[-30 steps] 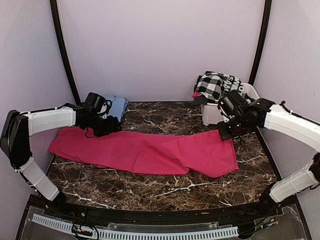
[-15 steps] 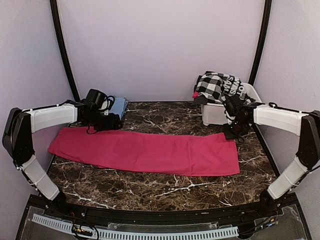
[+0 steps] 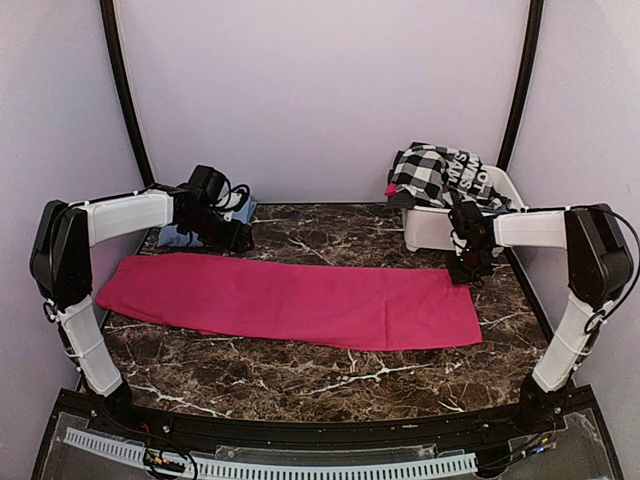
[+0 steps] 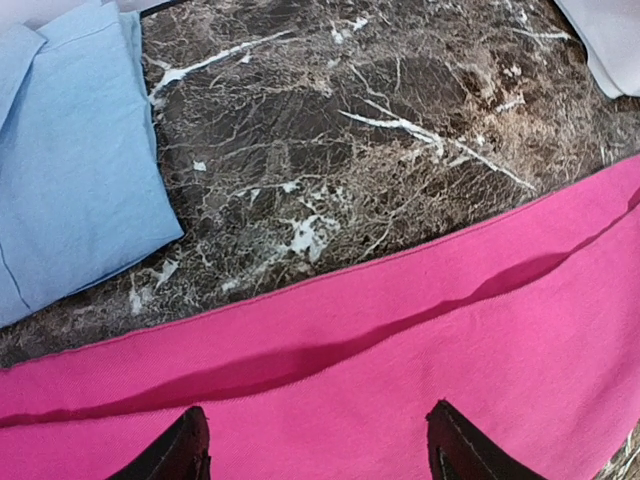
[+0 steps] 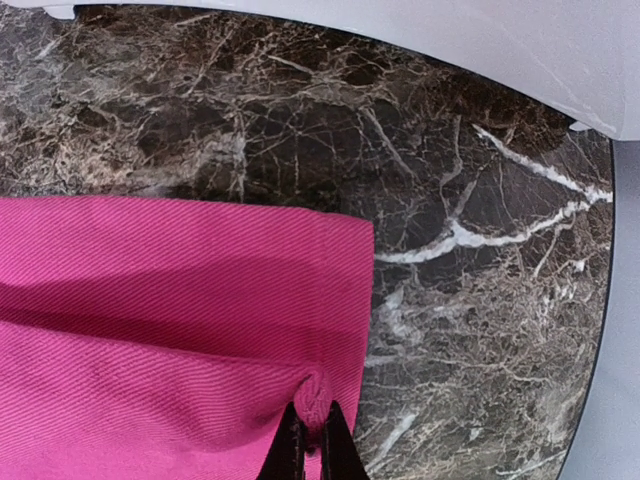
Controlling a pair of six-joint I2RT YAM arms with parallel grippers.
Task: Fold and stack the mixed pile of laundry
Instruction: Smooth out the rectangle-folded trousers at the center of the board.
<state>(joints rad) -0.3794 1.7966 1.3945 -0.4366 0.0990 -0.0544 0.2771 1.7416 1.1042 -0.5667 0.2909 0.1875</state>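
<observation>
Magenta cloth (image 3: 300, 303) barely pinched at its corner by right gripper (image 5: 312, 435); left gripper (image 4: 318, 435) spread wide. One-sided tug probably skews it.

Left gripper (image 4: 318, 445) wide; right gripper (image 5: 310, 436) apparently tight.

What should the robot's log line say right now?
left gripper: open over magenta-pink cloth | right gripper: shut, pinching its right edge
</observation>
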